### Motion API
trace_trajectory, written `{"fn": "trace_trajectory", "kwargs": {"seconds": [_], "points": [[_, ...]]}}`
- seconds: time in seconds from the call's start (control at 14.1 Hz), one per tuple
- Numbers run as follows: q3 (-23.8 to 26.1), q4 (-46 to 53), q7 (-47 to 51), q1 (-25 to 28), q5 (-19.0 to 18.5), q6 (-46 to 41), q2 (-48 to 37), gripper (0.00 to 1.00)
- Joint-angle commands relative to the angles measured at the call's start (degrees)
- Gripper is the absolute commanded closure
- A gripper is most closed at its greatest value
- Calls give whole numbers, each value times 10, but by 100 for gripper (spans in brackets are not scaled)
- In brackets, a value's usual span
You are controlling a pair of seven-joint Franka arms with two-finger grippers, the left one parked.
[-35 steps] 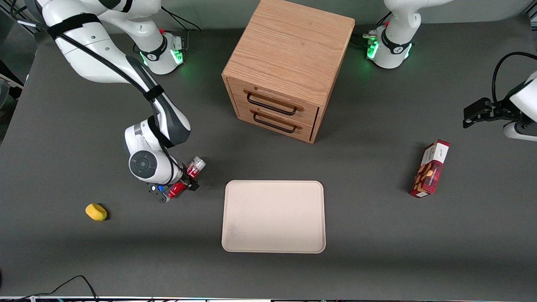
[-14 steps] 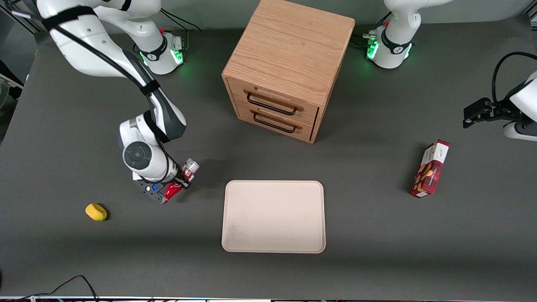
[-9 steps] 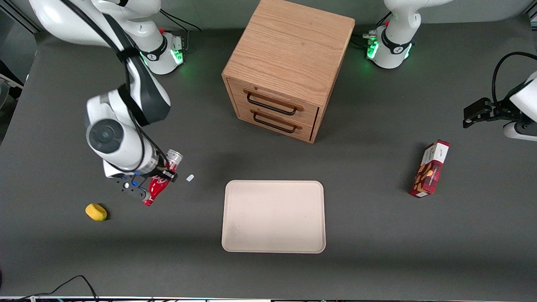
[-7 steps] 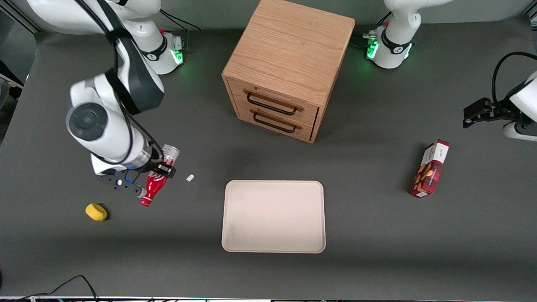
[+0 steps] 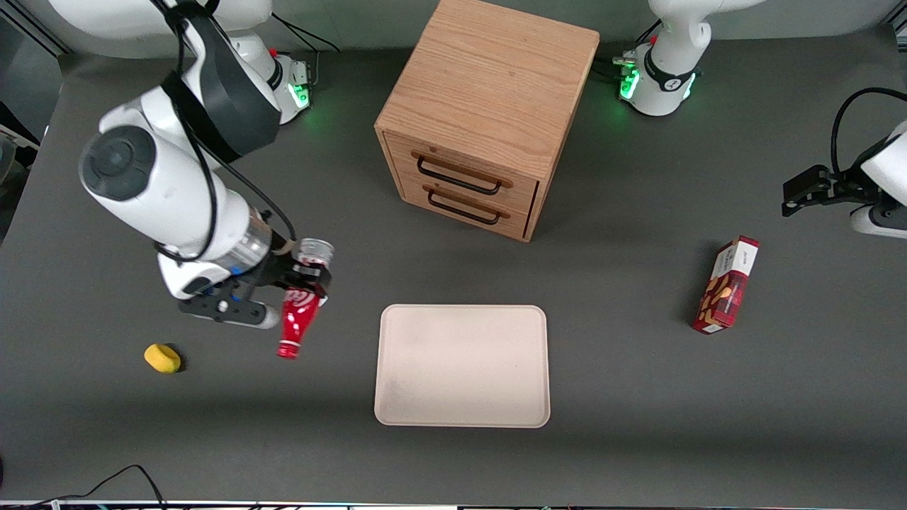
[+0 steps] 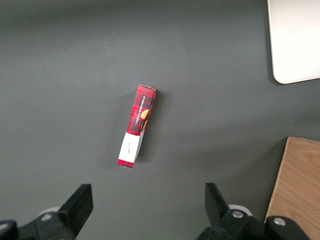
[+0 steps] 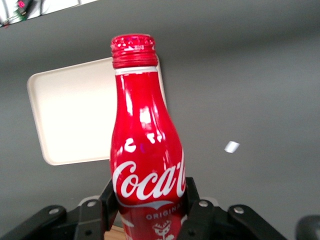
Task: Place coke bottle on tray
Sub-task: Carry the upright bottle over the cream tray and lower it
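Fruit: I saw a small yellow lemon-like fruit (image 5: 162, 358) lying on the dark grey worktop (image 5: 638, 397) toward the working arm's end, nearer the front camera than the hand.
Hand: my right arm's black two-finger hand (image 5: 303, 277) hung above the worktop, beside the tray and apart from it; its fingers were pinching the bottle's lower body (image 7: 148, 210).
Bottle: the slim red coke bottle with white script logo (image 5: 298, 309) was lifted clear of the worktop, tilted, its silver-white base end up by the hand and its narrow red neck pointing down toward the front camera. It was not yet over the tray.
Scrap: in the right wrist view I noticed a tiny white scrap (image 7: 231, 146) on the worktop near the tray.
Tray: the flat beige rectangular tray with rounded corners (image 5: 462, 365) lay bare, in front of the cabinet.
Cabinet: the wooden two-drawer cabinet with black handles (image 5: 485, 113) stood farther from the front camera than the tray, both drawers closed.
Box: a red-and-white snack box (image 5: 727, 285) lay toward the parked arm's end, well apart from the tray.
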Motion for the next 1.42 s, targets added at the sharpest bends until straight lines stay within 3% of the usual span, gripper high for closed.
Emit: {"fn": "trace_trajectory", "kwargs": {"seconds": [0.0,0.35,0.71,0.92,1.35], "points": [[9,59,-14,19,6,51,91,100],[9,56,-14,36,0,115,188,100],[4,55,-15,43,-46,189,254,100],[4,56,-11,51,-99,212,281,100],[-2,54,-12,51,-103,243,301,100]]}}
